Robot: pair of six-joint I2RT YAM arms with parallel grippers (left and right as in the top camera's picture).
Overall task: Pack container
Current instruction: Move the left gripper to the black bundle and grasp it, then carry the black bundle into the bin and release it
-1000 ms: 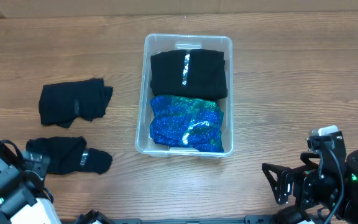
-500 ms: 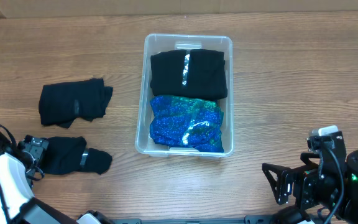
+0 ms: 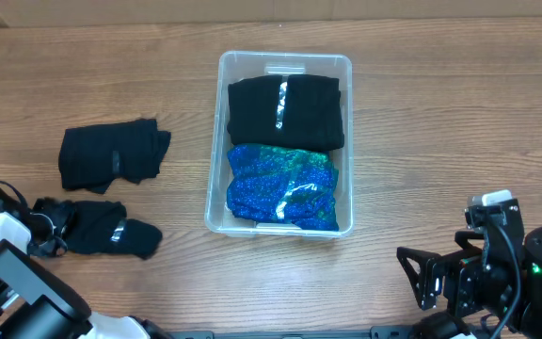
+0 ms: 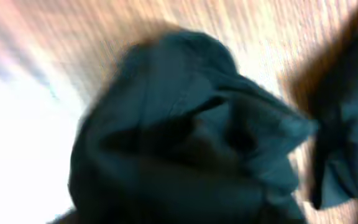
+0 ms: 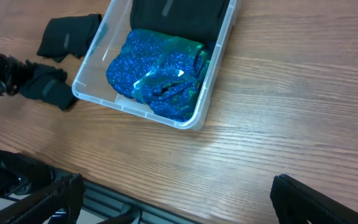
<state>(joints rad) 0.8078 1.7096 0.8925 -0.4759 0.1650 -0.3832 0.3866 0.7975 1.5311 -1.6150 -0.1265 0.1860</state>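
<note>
The clear container (image 3: 213, 202) stands mid-table and holds a folded black garment (image 3: 286, 111) at the far end and a blue sparkly garment (image 3: 282, 186) at the near end. Both also show in the right wrist view, the container (image 5: 98, 53) at the top. A bunched black garment (image 3: 106, 233) lies near the left front edge. My left gripper (image 3: 47, 230) is at its left end and is closing on it. Dark cloth (image 4: 185, 143) fills the blurred left wrist view and hides the fingers. My right gripper (image 3: 420, 275) is open and empty at the front right.
A second folded black garment (image 3: 111, 153) lies on the table to the left of the container, behind the bunched one. It also shows in the right wrist view (image 5: 67, 36). The wooden table's front edge (image 5: 166, 208) runs close under the right gripper.
My left arm has swung from the front left corner to the bunched black garment. The garment has bunched up and shifted slightly left. The right arm has not moved.
</note>
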